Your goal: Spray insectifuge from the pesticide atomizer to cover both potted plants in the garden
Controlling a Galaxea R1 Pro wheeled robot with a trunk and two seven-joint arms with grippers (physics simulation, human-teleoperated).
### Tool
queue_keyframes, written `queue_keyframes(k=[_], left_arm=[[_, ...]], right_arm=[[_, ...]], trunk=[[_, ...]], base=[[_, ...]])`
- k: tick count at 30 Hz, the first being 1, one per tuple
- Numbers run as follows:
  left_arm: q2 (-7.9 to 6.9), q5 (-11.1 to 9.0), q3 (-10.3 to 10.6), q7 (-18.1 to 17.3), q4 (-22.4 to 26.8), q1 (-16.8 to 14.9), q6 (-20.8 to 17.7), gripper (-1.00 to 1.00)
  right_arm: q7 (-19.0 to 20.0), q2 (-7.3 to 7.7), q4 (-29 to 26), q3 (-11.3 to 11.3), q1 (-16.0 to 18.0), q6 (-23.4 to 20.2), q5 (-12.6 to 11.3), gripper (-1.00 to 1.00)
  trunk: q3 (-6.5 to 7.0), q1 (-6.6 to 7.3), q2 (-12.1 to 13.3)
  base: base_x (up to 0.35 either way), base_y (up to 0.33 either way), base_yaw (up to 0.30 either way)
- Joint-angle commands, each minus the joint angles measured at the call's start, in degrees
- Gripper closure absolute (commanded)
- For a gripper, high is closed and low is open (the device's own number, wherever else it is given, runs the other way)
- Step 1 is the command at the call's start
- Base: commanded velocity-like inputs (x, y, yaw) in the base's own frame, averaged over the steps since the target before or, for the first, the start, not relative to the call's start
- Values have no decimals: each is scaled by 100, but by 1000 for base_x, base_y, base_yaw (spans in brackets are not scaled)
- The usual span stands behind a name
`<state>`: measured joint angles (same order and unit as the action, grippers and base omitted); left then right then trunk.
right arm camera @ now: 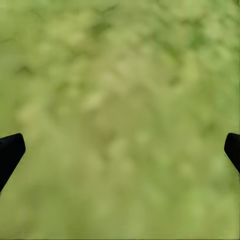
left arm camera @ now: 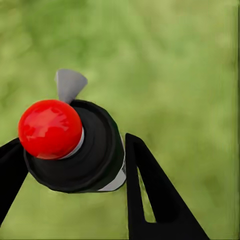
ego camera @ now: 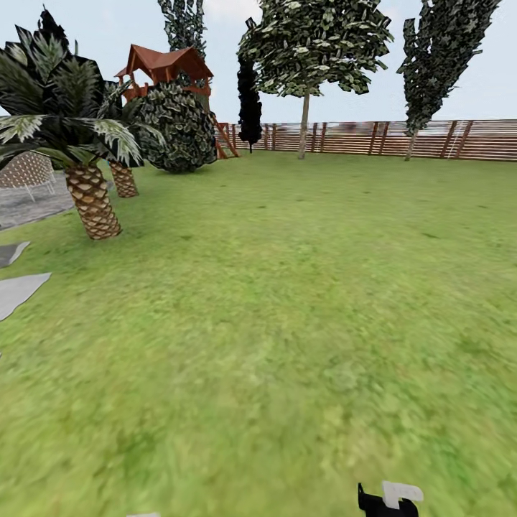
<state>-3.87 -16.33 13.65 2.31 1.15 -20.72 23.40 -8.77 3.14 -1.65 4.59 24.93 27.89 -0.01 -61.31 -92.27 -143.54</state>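
The pesticide atomizer [left arm camera: 92, 152] is seen end-on in the left wrist view: a dark cylindrical body with a strip of white label, a red round cap [left arm camera: 50, 128] and a grey nozzle [left arm camera: 69, 84]. My left gripper [left arm camera: 75, 142] is shut on it, one black finger [left arm camera: 150, 190] on each side, above blurred grass. My right gripper [right arm camera: 120, 150] is open over bare lawn, with only its two black fingertips at the picture's edges. The garden lawn [ego camera: 287, 287] stretches ahead. The potted plants are out of view.
Two scaly-trunked palms [ego camera: 90, 194] stand at the left, with a round bush [ego camera: 176, 129] and a wooden play tower [ego camera: 169, 68] behind. Grey stepping stones [ego camera: 18, 291] and paving [ego camera: 29, 205] lie at the left edge. A brown slatted fence [ego camera: 402, 140] and trees [ego camera: 305, 50] close the far side.
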Motion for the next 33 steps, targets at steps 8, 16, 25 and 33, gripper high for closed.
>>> queue_keyframes(k=[8, 16, 25, 33], left_arm=[[0, -28, 50, 26, -1, -2, 15, 100], [0, -28, 50, 26, -1, -2, 15, 100], [-35, -28, 47, 32, -1, -2, 15, 100], [-23, -28, 52, 32, -1, -2, 15, 100]], right_arm=[[15, 0, 3, 42, 3, 24, 1, -100], [15, -2, 1, 42, 3, 24, 1, -100], [15, -6, -1, 42, 3, 24, 1, -100], [15, -7, 2, 42, 3, 24, 1, -100]], trunk=[[-5, -2, -2], [-5, -2, -2], [-5, -2, -2], [-5, -2, -2]], base=[[330, -59, 0], [337, -2, 0], [337, 0, 0], [337, 0, 0]])
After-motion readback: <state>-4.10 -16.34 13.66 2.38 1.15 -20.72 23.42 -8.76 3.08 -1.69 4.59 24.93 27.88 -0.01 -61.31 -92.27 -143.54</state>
